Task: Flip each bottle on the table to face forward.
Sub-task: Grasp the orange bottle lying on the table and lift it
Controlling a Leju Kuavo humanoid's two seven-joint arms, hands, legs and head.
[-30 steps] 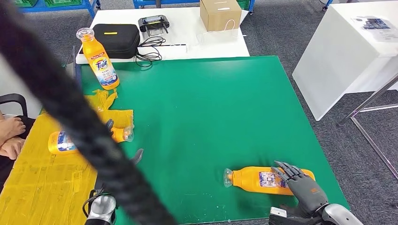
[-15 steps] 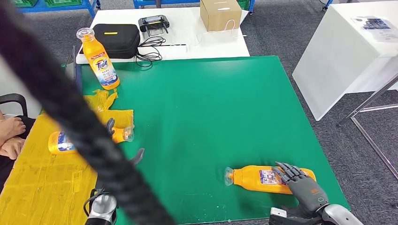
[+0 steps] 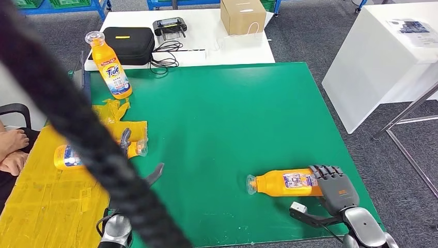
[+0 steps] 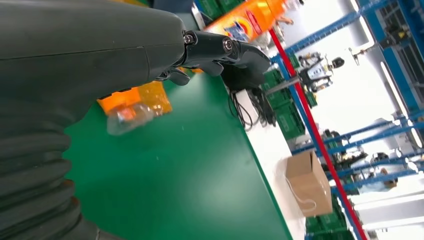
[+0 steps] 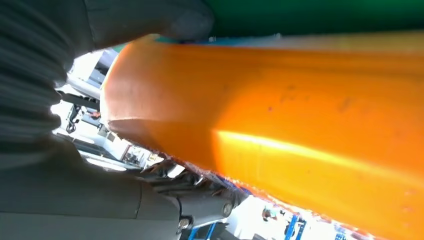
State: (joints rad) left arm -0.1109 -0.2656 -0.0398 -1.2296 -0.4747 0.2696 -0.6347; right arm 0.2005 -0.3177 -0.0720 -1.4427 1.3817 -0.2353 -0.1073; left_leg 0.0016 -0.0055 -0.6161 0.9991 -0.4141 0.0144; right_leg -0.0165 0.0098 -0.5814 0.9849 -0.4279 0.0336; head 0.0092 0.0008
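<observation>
Right hand (image 3: 338, 191) around labelled bottle (image 3: 289, 183)

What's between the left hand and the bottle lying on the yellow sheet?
Nothing visible. The left wrist view shows the left hand with its fingers reaching over the lying bottle, bare green mat beneath. In the head view a dark cable near the camera hides much of that hand and bottle, so contact is unclear.

"Tide" on the label of the upright orange bottle (image 3: 109, 64) at the mat's far-left corner
</observation>
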